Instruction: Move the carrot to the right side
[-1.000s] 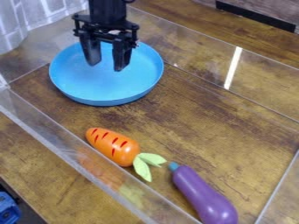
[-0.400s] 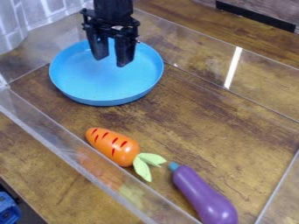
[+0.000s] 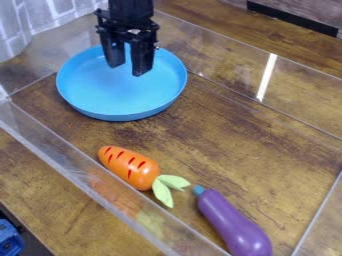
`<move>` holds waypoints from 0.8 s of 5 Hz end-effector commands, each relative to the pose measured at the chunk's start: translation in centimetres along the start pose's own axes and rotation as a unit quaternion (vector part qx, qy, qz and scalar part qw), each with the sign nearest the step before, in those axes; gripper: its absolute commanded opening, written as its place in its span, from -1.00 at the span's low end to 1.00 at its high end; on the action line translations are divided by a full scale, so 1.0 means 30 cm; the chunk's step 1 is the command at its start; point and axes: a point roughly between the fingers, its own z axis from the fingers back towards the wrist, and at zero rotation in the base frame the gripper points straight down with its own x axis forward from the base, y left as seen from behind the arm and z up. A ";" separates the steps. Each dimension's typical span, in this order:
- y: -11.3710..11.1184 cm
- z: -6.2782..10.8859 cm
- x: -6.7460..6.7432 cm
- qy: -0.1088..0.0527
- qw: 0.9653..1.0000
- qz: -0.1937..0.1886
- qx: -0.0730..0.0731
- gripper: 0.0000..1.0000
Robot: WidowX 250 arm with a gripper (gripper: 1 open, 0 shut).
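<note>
Compared with the earlier view, we see the pincer (image 3: 128, 62) shifted slightly, its tips apart above the blue plate (image 3: 80, 98). We locate the carrot (image 3: 130, 167) beside the eggplant (image 3: 233, 222) on the table (image 3: 201, 135). Probably light and stiff; we advise gripping mid-body, across its width.

The arm (image 3: 128, 12) is cut off by the top edge. The blue item (image 3: 10, 238) at the lower left is cut off by the left edge; its identity is indeterminate.
</note>
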 end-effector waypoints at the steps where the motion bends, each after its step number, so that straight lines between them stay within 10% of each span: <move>1: 0.037 0.041 -0.010 -0.015 0.999 0.029 0.011 1.00; 4: 0.059 -0.002 -0.023 -0.011 0.994 0.112 -0.004 1.00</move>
